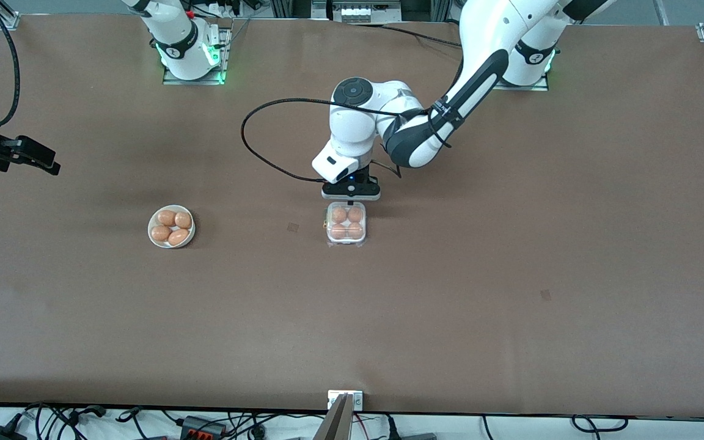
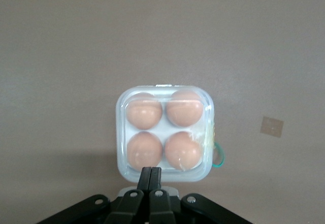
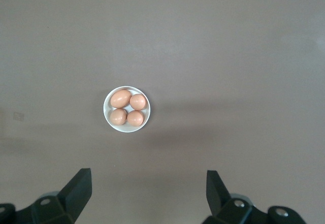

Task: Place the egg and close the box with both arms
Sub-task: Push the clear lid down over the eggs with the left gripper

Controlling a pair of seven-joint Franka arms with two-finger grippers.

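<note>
The box (image 1: 346, 223) stands mid-table with its clear lid down over the white tray. Every cell holds a tan-orange egg (image 1: 339, 214), also seen in the left wrist view (image 2: 144, 114). My left gripper (image 1: 350, 200) is shut and empty. Its fingertips (image 2: 151, 172) are pressed together over the box's edge (image 2: 161, 173) on the robots' side. My right gripper (image 1: 37, 159) is open and empty, high over the right arm's end of the table. In the right wrist view it (image 3: 147, 176) looks down on the bowl.
A round white bowl (image 1: 150, 230) with several alike eggs (image 1: 167, 217) sits toward the right arm's end, level with the box; it also shows in the right wrist view (image 3: 106, 109). A green loop (image 2: 219, 155) hangs at the box's side. A small tape patch (image 1: 293, 227) lies between bowl and box.
</note>
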